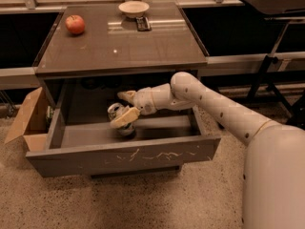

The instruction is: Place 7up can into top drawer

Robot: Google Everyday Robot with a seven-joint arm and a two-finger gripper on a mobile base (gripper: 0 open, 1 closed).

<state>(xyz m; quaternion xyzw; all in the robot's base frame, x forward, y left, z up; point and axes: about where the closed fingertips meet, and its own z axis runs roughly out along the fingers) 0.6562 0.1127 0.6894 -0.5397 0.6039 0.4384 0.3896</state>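
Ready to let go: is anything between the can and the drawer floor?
Nothing visible. The can is already low inside the open drawer, with the gripper right at it, and no other thing shows under or beside it.

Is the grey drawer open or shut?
Open: the wide grey drawer sticks out, with the gripper at the small silvery can inside it.

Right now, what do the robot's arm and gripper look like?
The arm is smooth, rounded, off-white tubing with bulbous joints; no cables show, only small dark dots. The gripper, down in the top drawer, has a pale wrist and two tan, tapered fingers.
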